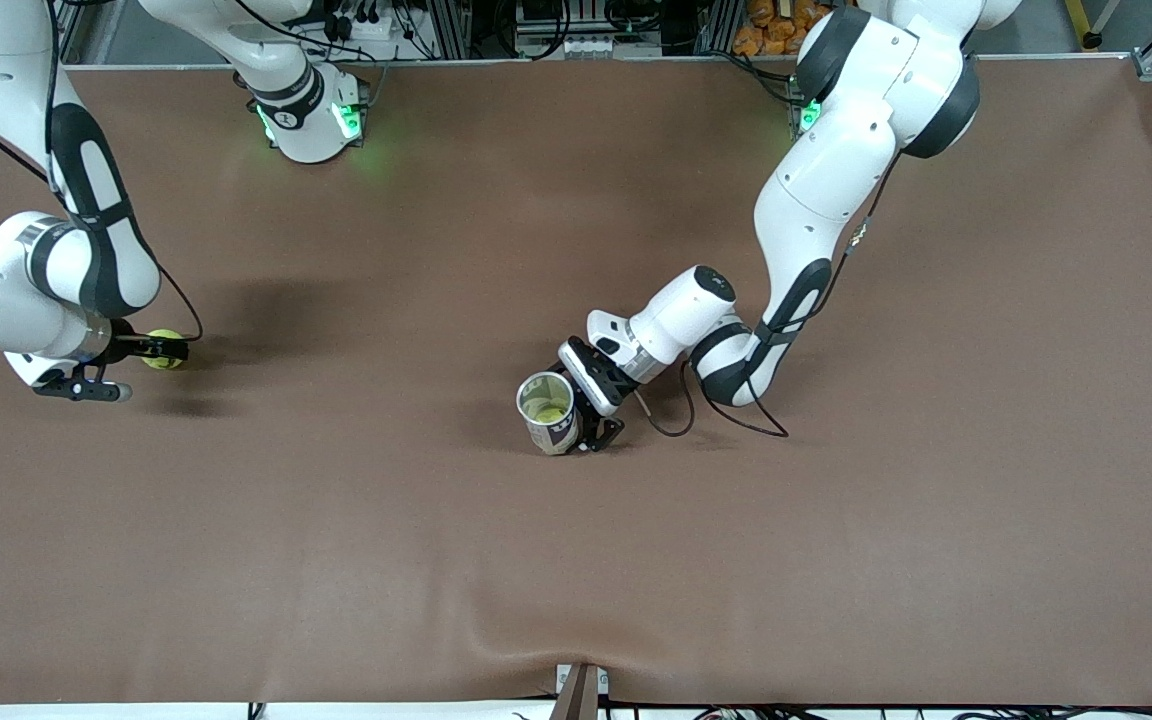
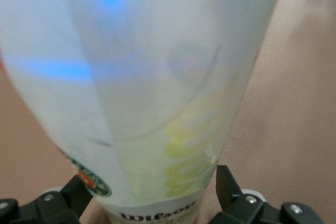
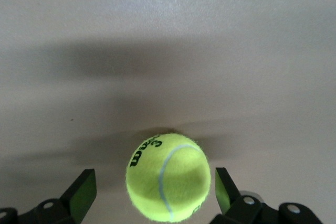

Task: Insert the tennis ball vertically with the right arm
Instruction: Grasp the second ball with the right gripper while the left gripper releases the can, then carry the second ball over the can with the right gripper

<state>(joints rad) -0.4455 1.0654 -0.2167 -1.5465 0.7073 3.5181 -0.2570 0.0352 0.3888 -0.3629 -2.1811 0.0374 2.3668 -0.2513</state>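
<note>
the brown bench [image 1: 836, 560] fills the front view, its cover rumpled at the edge nearest the camera. the left arm reaches low to mid-bench, wrist tipped sideways; the left gripper [image 1: 591, 425] straddles the upright clear can [image 1: 548, 412], fingers [image 2: 227, 182] spread and apart from its wall. the right arm folds down at its own end of the bench; the right gripper [image 1: 131, 370] sits low, fingers [image 3: 84, 192] released on either side of the tennis ball [image 1: 164, 349], not touching it. the ball rests on the bench. the can blurs most of the left wrist view. cables and racks line the bench edge by the bases.
</note>
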